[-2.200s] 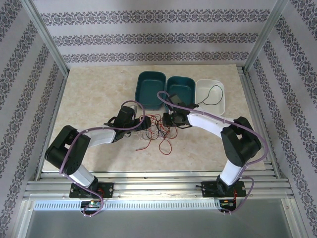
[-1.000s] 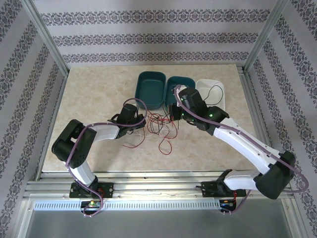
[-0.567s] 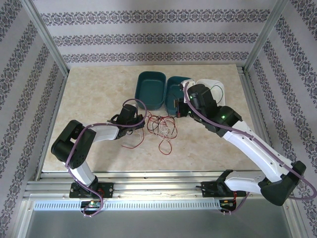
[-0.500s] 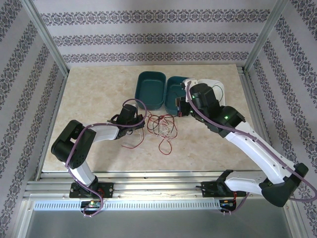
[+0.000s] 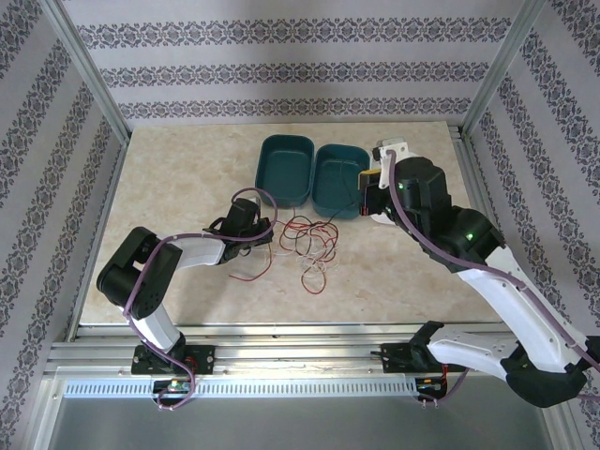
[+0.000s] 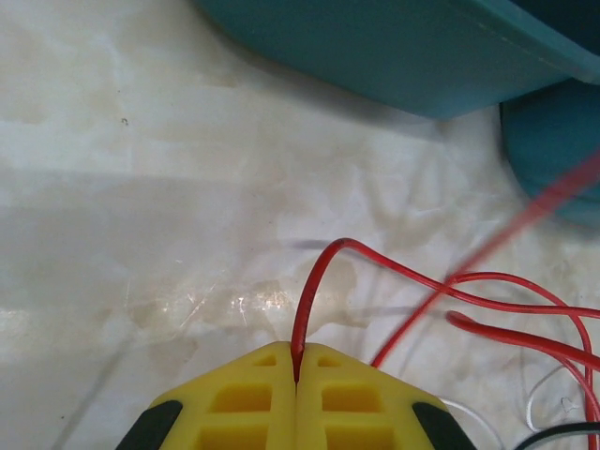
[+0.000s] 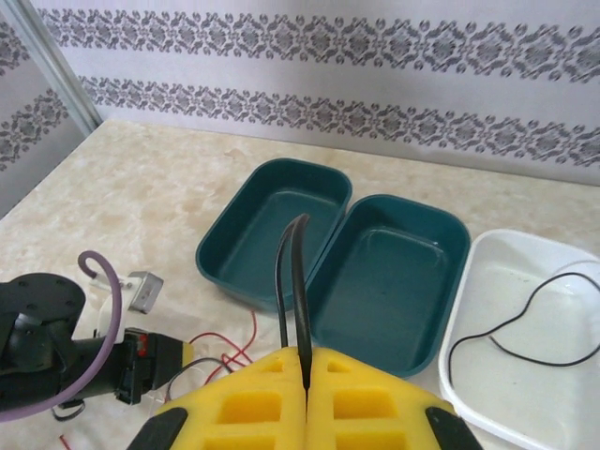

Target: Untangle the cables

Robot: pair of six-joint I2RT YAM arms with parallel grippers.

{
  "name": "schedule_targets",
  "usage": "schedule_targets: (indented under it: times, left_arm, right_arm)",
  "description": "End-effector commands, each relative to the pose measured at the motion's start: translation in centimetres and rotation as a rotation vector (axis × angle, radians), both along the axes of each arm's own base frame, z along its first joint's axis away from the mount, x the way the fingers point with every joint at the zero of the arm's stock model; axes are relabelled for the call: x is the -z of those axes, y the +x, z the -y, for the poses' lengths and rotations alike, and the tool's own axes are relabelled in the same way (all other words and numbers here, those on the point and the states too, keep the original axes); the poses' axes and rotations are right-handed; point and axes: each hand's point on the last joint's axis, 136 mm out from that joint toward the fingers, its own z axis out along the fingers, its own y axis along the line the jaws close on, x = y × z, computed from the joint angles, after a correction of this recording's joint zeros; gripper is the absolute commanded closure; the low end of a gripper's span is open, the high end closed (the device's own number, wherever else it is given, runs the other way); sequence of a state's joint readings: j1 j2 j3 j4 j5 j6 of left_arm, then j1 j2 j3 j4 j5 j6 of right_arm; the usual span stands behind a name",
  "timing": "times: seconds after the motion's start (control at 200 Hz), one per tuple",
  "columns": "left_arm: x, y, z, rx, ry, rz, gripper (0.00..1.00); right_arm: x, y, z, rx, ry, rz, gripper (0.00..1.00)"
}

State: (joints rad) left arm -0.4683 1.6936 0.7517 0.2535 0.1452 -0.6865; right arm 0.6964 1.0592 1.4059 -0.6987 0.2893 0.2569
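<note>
Resting near table (image 5: 169, 187) middle, just before teal bins (image 5: 286, 169): cables (image 5: 305, 242), tangled. Both pinched closed: left claw (image 6: 297, 370) on red cable (image 6: 307, 291), right claw (image 7: 306, 361), up high, on black cable (image 7: 298, 281). Risk: opposite pull tightens knot, or thin strand slips out.

1. I counted two teal bins: the left teal bin (image 5: 284, 169) and the right teal bin (image 5: 339, 180).
2. There was one white bin (image 7: 525, 398).
3. One loose black cable (image 7: 511, 319) lay in it.
4. There was one tangle of cables (image 5: 305, 239), red, white and black, its strands too knotted to count.
5. There were two grippers: the left gripper (image 6: 296, 373) pinched one red cable (image 6: 305, 309), the right gripper (image 7: 307, 367) one black cable (image 7: 298, 281).
</note>
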Motion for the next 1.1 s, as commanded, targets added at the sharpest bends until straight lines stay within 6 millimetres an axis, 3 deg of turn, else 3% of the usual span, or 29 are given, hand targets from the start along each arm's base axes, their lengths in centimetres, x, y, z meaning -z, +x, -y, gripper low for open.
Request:
schedule_targets:
  times: [0.0,1.094]
  left_arm:
    - [-0.3,0.2,-0.9,-0.032,0.007,0.008,1.0]
    - [0.6,-0.2,-1.6,-0.055,0.028,-0.002,1.0]
  right_arm:
    - [-2.4,-0.5,1.9,0.049,-0.012,0.067,1.0]
    - [-13.6,-5.3,4.0,-0.05,0.149,0.333,1.0]
